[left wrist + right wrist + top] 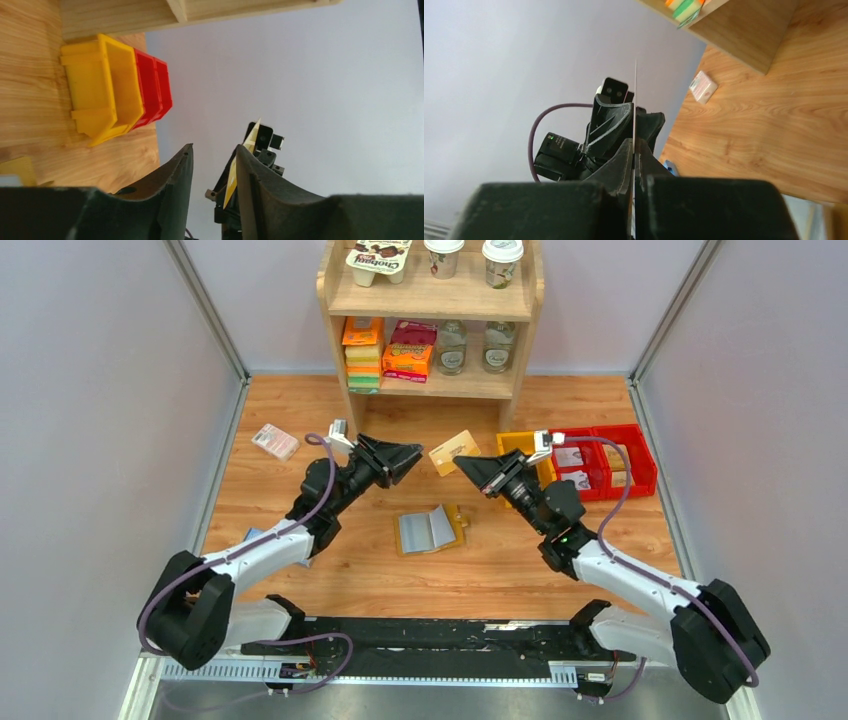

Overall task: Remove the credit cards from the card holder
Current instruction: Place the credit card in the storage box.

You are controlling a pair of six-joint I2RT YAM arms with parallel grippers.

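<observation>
Bins stand at the right of the table (300,410): 1 yellow bin (513,443), partly hidden behind the right arm, and 2 red bins (612,429) joined beside it. The red bins hold small flat packets, pale and tan, their print too small to read. Behind, a wooden shelf (440,302) carries a multipack (378,260) marked "Chobani" and 2 lidded cups (443,255) on its top level. Below stand stacked orange boxes (361,332), red-orange packs (410,352) and 2 jars (452,347), labels unreadable. A pink-white packet (274,441) lies near the left wall.

The card holder (432,529) lies spread open on the table between the 2 arms, grey panels up, apart from both grippers. The right gripper (463,462) hangs above the table and pinches a tan card (452,451) by 1 end; its wrist view shows the card edge-on, clamped between the fingers. The left gripper (418,453) faces it with fingers spread, a clear gap between them. The card's other end is just beside its fingertips; whether they touch cannot be told.
</observation>
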